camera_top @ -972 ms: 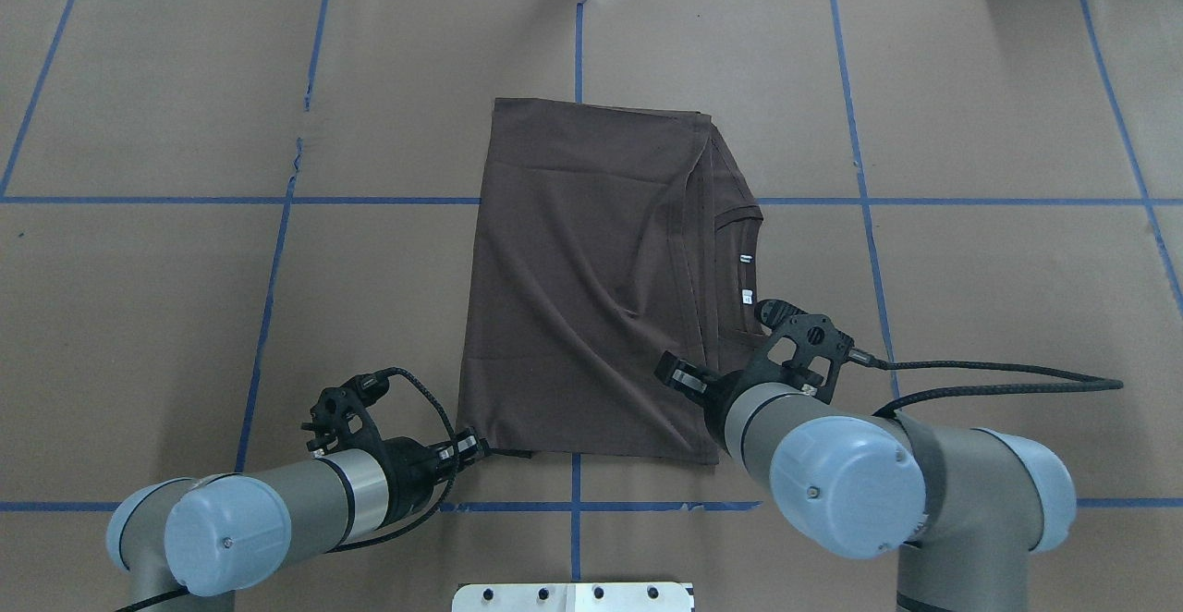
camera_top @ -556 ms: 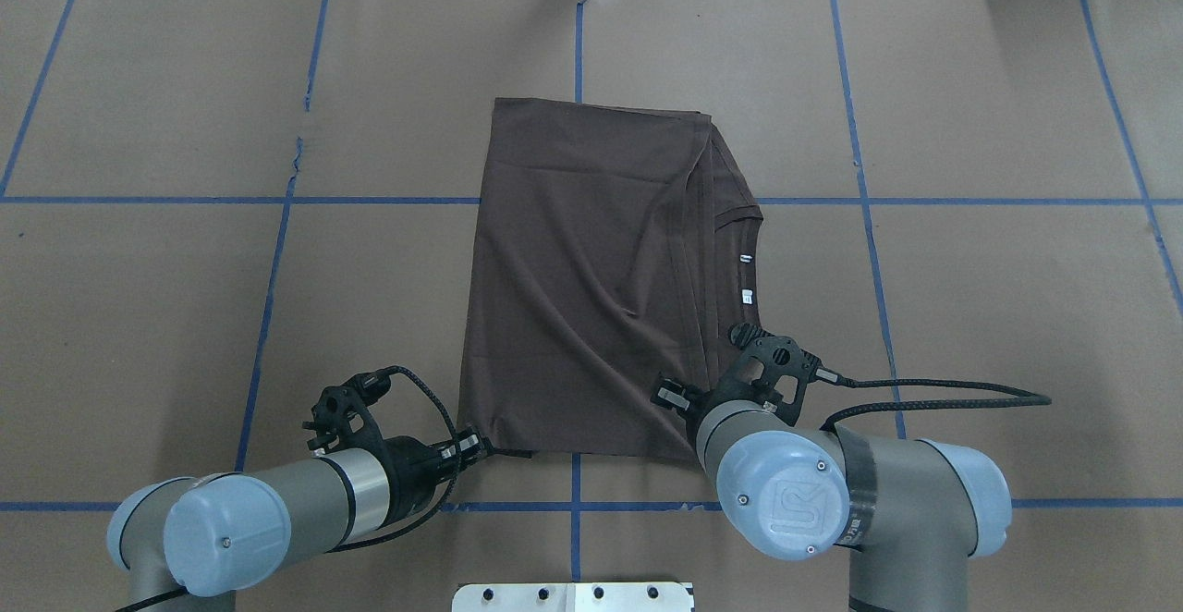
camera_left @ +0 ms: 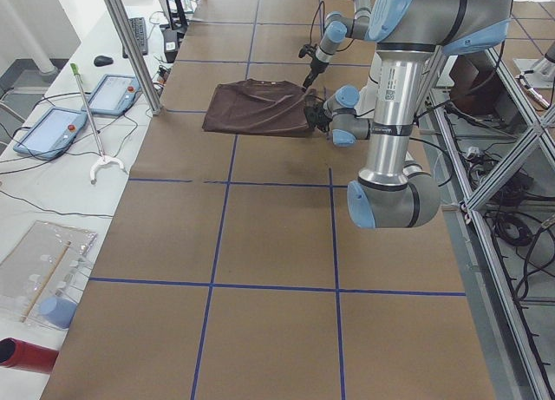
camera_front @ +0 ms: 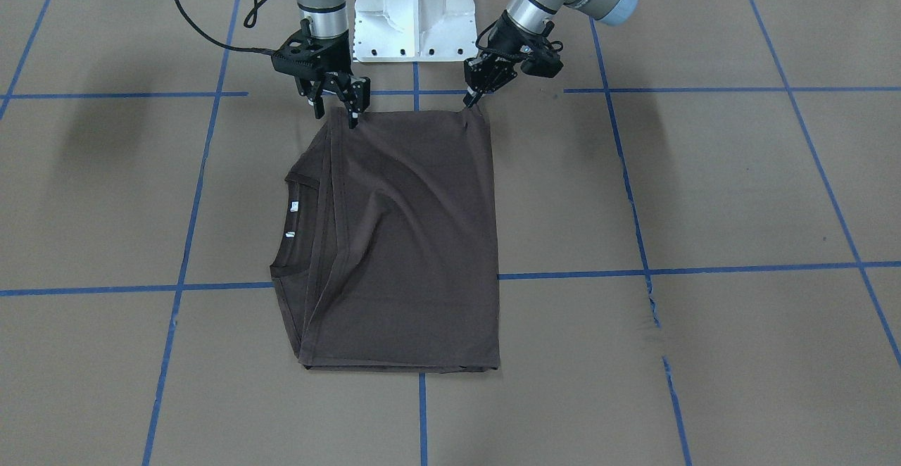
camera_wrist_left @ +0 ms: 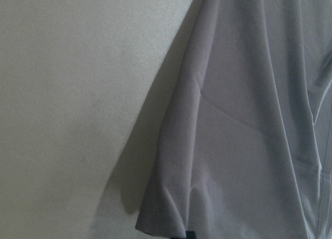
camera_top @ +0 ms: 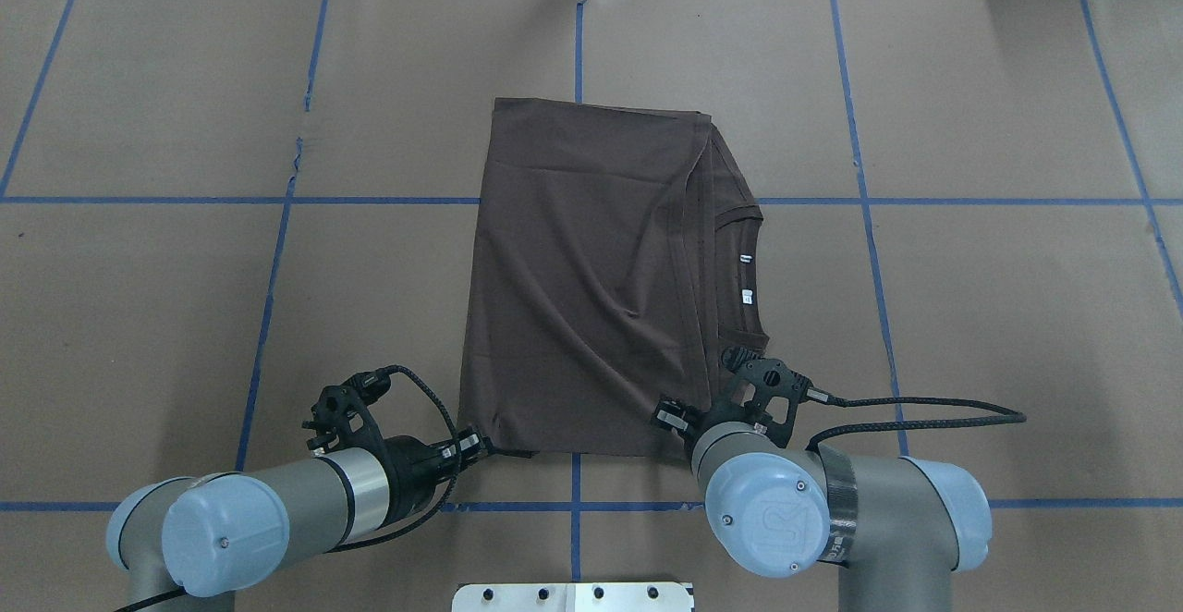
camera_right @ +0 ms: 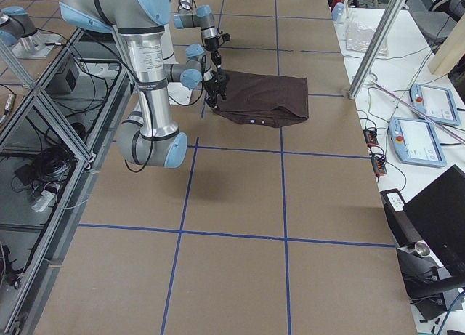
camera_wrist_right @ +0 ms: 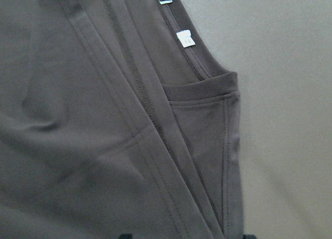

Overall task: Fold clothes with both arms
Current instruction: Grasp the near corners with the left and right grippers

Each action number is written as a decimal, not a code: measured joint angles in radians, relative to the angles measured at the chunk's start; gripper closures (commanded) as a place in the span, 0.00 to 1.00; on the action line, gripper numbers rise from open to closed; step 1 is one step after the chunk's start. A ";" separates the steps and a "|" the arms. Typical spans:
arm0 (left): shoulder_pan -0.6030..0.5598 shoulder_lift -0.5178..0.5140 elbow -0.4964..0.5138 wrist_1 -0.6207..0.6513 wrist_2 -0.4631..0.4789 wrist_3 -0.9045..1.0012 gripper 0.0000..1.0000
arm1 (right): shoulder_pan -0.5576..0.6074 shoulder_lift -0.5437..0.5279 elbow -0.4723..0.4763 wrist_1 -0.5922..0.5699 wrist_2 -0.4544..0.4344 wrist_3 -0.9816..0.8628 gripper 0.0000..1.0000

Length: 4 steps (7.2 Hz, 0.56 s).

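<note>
Table [camera_top: 970,316]: brown paper, blue tape grid. T-shirt [camera_top: 582,298] lies folded at centre, collar toward my right side. My left gripper [camera_front: 468,100] is pinched closed on the near-left corner (cloth slightly lifted there). My right gripper [camera_front: 335,117] is spread open, fingers straddling the near-right corner. White tags [camera_top: 748,296] show inside the collar.

Your two arms are silver-grey tubes, the left arm [camera_top: 277,501] and the right arm [camera_top: 887,501], each jointed with rounded light blue caps [camera_top: 217,547] that show small screws. The right arm's big cap bears an embossed logo, with a black band [camera_top: 836,515] wrapped beside it, and black braided cables [camera_top: 924,407] loop off both wrists. Each arm ends in black hardware, the left gripper [camera_front: 470,102] and the right gripper [camera_front: 336,115], and the white pedestal base [camera_front: 415,8] shows a row of bolt holes.
</note>
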 measured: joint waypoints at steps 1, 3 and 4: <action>0.000 0.001 -0.001 0.000 0.000 0.000 1.00 | -0.004 -0.002 -0.005 -0.001 -0.001 0.000 0.29; 0.000 0.001 -0.002 0.000 0.000 -0.001 1.00 | -0.007 -0.003 -0.023 0.000 -0.002 0.000 0.29; 0.000 0.001 -0.004 0.000 0.000 -0.001 1.00 | -0.008 -0.003 -0.031 0.000 -0.002 0.000 0.29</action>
